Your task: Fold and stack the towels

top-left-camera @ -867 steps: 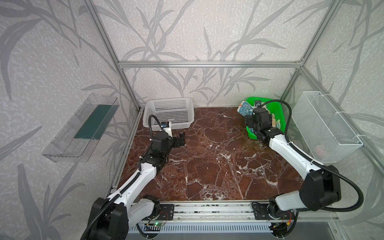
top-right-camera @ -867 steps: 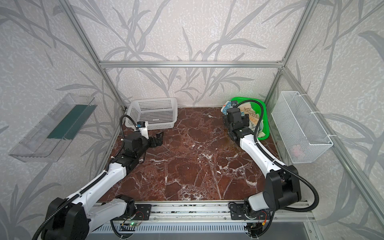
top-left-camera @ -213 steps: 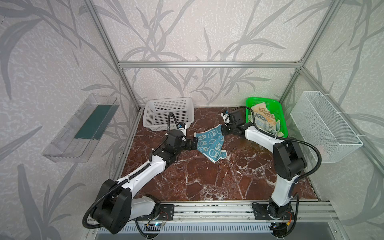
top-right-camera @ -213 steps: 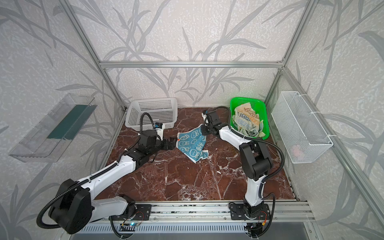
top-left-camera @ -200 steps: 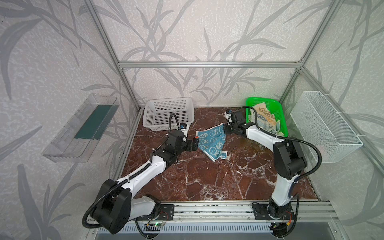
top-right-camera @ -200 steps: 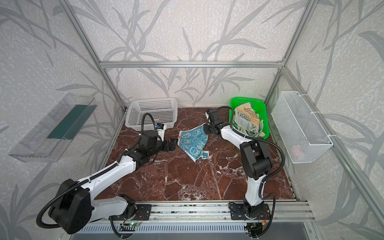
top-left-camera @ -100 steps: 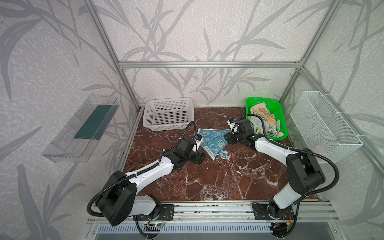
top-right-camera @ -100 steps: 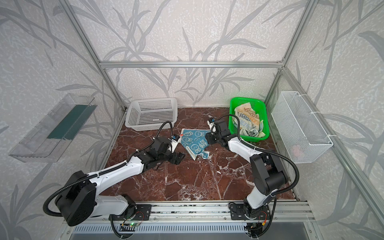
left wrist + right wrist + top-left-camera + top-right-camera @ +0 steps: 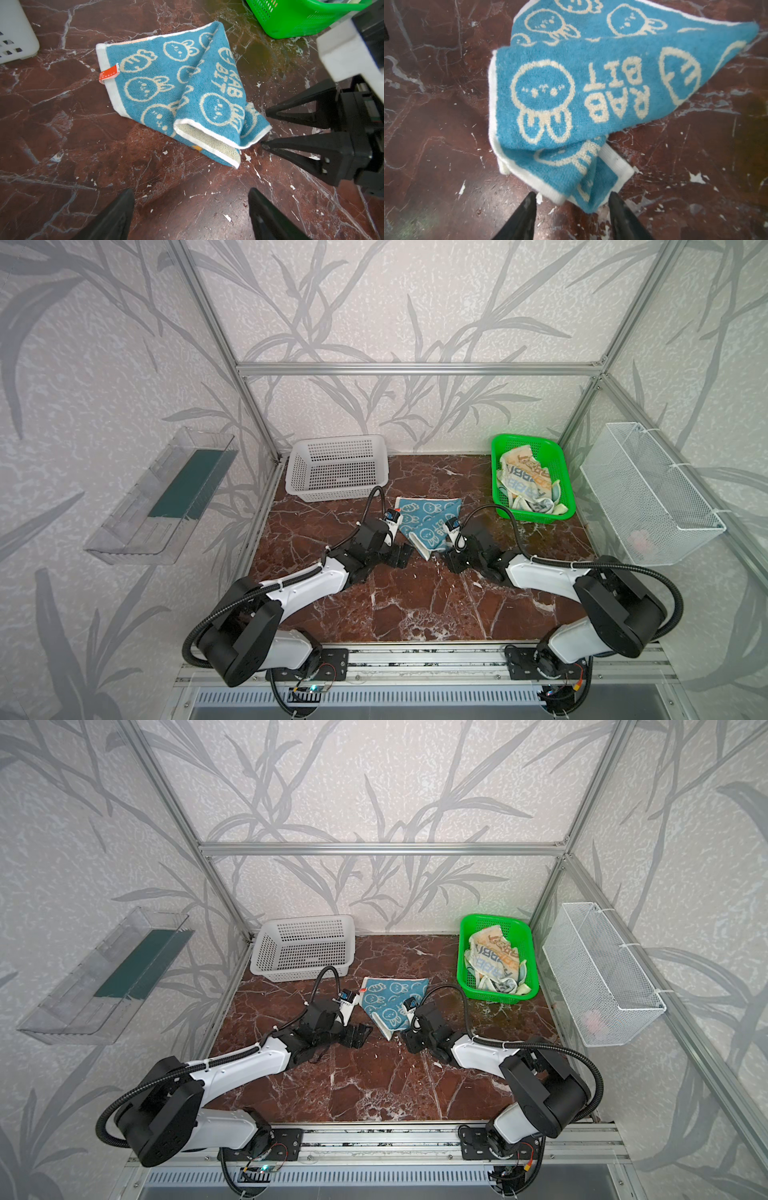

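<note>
Straddling a corner of the rabbit towel, my right gripper stands half-open, apparently gripping nothing; left gripper wide, farther off.

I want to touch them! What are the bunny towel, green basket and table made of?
The bunny towel looks like fuzzy terry cloth, probably cotton: tiny loops show. The green basket looks like shiny moulded plastic with grid holes. The table looks like polished red-brown marble with white veins, maybe only a print.
</note>
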Robot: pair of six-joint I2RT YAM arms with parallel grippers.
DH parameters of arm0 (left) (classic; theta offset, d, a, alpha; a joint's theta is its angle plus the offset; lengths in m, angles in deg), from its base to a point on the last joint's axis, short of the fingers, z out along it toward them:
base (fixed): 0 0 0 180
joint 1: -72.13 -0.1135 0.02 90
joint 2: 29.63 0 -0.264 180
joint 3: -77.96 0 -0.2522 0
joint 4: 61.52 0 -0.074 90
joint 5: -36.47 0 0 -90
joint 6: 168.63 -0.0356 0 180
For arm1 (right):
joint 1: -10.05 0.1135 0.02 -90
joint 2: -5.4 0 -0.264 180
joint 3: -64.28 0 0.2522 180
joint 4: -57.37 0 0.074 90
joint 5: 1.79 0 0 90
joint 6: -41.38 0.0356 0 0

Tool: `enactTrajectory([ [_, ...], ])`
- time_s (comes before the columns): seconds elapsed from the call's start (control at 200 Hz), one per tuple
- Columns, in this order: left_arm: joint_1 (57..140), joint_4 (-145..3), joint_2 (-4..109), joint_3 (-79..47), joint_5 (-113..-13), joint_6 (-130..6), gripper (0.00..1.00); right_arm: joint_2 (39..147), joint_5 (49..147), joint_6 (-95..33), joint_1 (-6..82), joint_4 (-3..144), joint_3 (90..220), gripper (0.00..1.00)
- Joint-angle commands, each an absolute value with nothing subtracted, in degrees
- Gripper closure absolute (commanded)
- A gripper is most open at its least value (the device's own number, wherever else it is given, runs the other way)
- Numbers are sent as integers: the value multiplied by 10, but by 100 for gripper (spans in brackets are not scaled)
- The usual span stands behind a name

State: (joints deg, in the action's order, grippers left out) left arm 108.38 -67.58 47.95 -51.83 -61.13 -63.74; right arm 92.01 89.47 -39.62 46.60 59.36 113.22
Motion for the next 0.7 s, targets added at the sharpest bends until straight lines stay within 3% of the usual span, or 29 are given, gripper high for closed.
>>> enactTrajectory([
  [0.0,1082,-624,482,-523,-602,-611,14,929,862,-387,473,562,1150,44],
  [0.225,1082,-630,498,-513,-596,-611,14,963,876,-383,476,541,1169,53],
  [0.445,1082,-642,490,-501,-588,-622,15,966,869,-390,478,563,1204,100],
  [0.695,1082,-671,460,-484,-577,-651,15,895,838,-436,478,732,1311,100],
])
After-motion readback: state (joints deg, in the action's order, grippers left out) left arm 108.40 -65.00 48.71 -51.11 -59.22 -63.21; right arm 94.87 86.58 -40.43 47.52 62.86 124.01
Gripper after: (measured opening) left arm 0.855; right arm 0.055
